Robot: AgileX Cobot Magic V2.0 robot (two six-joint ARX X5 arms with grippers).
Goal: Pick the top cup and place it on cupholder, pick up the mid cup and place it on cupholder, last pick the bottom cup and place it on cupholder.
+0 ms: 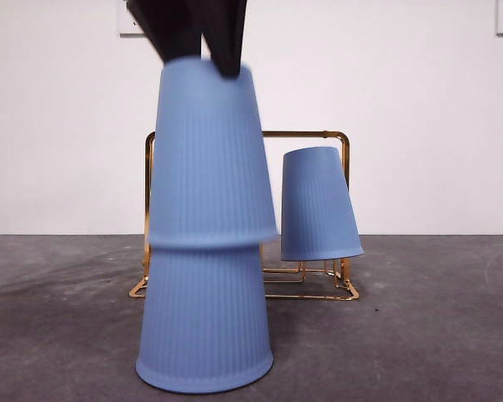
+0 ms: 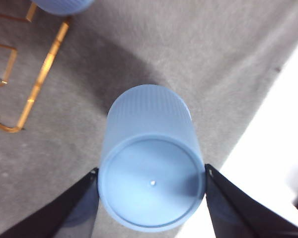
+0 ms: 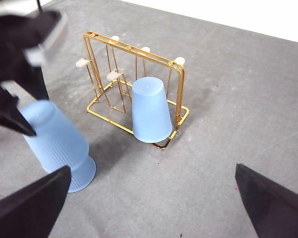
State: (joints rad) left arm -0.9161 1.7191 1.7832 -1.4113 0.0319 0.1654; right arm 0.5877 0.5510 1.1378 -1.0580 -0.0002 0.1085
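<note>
Two pale blue ribbed plastic cups are stacked upside down on the grey worktop [image 1: 436,327], in front of the gold-coloured wire cupholder [image 1: 306,134]. The upper cup of the stack [image 1: 210,155] is nested over the lower cup [image 1: 205,322], whose wide rim rests on the worktop. The upper cup's upturned base is gripped by the left gripper [image 2: 152,183], which reaches down from above in the front view; its two black jaws are closed against opposite sides of the cup, as shown in the left wrist view. In the right wrist view the stack appears slightly tilted.

A third pale blue ribbed cup [image 3: 150,115] is already hung upside down on the cupholder, at the end of the rack farther from the stack, and is leaning slightly. Several white-tipped prongs [image 3: 112,75] of the rack are left bare.

The right gripper [image 3: 154,198] is held well apart from the cups, above the worktop, with its jaws spread wide and nothing between them.
</note>
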